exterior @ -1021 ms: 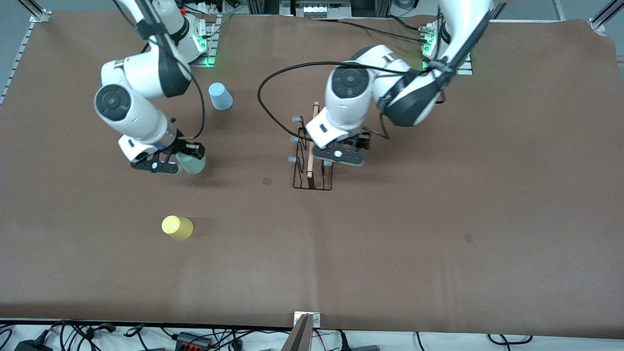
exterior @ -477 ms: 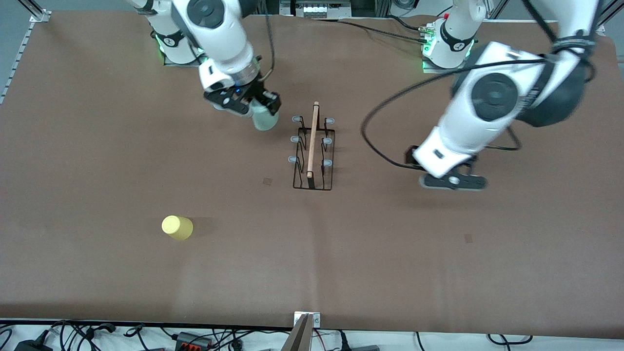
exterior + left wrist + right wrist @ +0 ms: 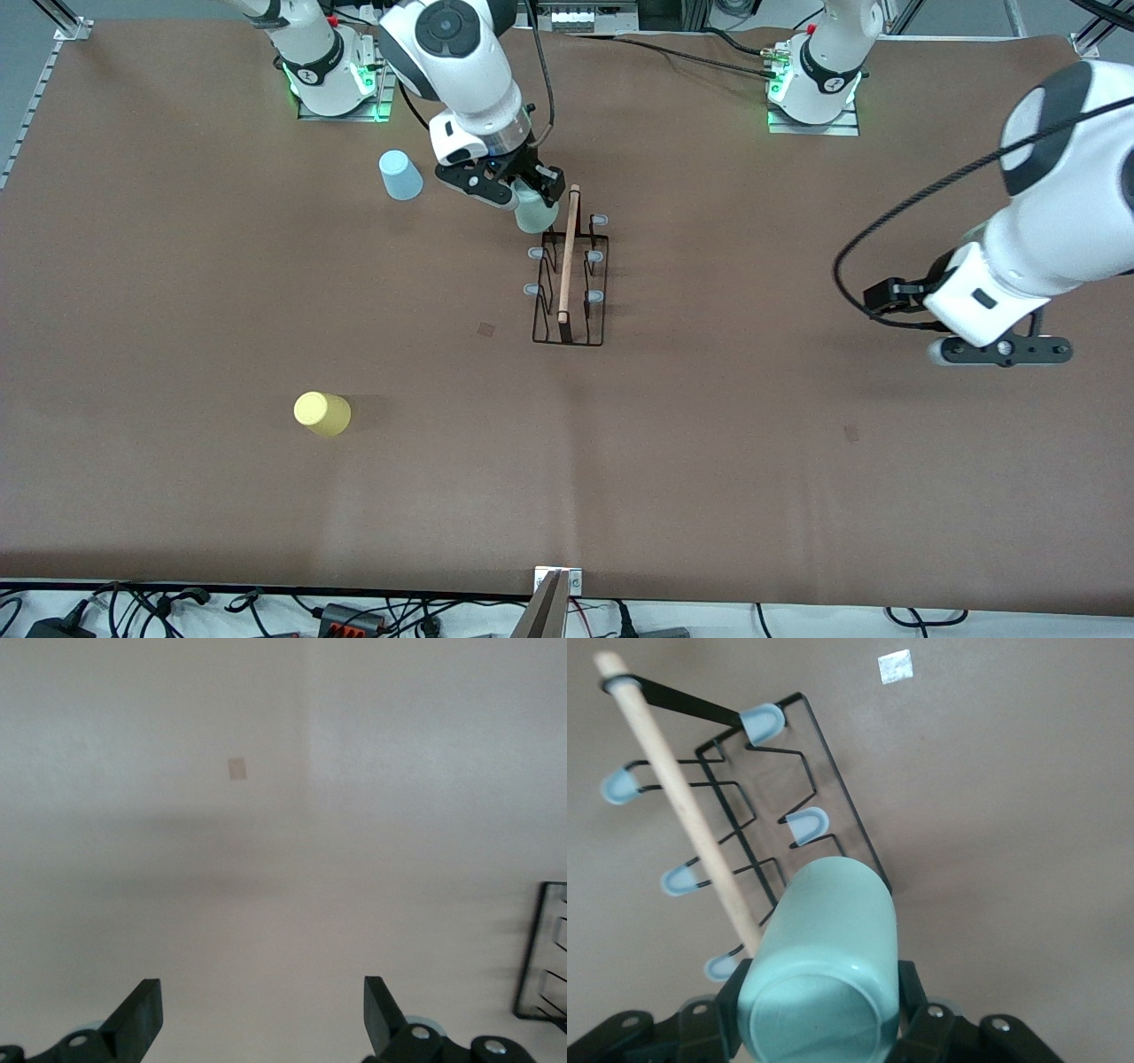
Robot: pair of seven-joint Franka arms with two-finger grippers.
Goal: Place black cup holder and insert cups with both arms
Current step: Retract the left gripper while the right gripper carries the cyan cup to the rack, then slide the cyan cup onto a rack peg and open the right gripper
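Black wire cup holder (image 3: pixel 570 275), item one: stands upright on the brown tabletop (image 3: pixel 709 461), wooden rod handle (image 3: pixel 568 252) along its top, six pale-tipped pegs, none carrying a cup.

Pale green cup (image 3: pixel 534 211): clenched in the right gripper (image 3: pixel 521 188), over the end of the cup holder nearest the robots' bases; in the right wrist view it hangs over a peg on that end, bottom toward the camera (image 3: pixel 824 966).

Light blue cup (image 3: pixel 400 175): upside down on the tabletop, toward the right arm's end from the cup holder and farther from the front camera than it.

Yellow cup (image 3: pixel 322 413): on the tabletop, toward the right arm's end from the cup holder, nearer the front camera.

Left gripper (image 3: pixel 1001 351): fingers spread, holding nothing, over bare tabletop well apart from the cup holder, toward the left arm's end; this arm is still moving away from the holder.

Step in hand, as judged: holder placed, first cup going on. Next move calls for lining the cup's mouth with a peg, lowering it clear of the handle, then letting go.
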